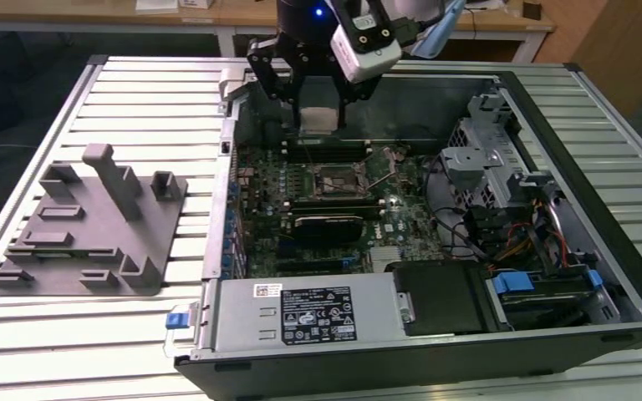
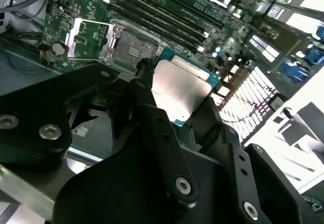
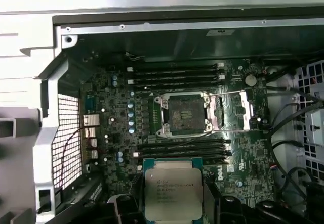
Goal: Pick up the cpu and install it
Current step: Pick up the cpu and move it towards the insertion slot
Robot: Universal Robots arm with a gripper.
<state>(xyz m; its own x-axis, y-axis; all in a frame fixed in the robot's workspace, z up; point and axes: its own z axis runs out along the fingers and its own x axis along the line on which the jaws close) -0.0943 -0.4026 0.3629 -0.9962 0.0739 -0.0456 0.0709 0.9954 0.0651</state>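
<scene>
Holding the cpu [image 3: 173,191] in the tool [image 1: 318,115], about half open, fingers on two opposite edges, silvery lid facing up and about level. Hanging well above the socket [image 3: 185,114] and off to one side of it, not yet over it, touching nothing of the motherboard [image 3: 109,128]. Working inside the open computer case [image 1: 622,251], with the metal frame [image 3: 230,112] swung open just beside the socket and the contact field bare. Well apart from the socket, outside the case: a grey fixture block [image 1: 87,225] on the surface [image 1: 76,351].

Judged as pick-up done, carry toward the socket in hand, install not yet made. Calls for centring square over the socket, matching corner and edge notches, then lowering flat without tilt or sliding, to spare the fine contacts. Orientation marks too small to tell.
</scene>
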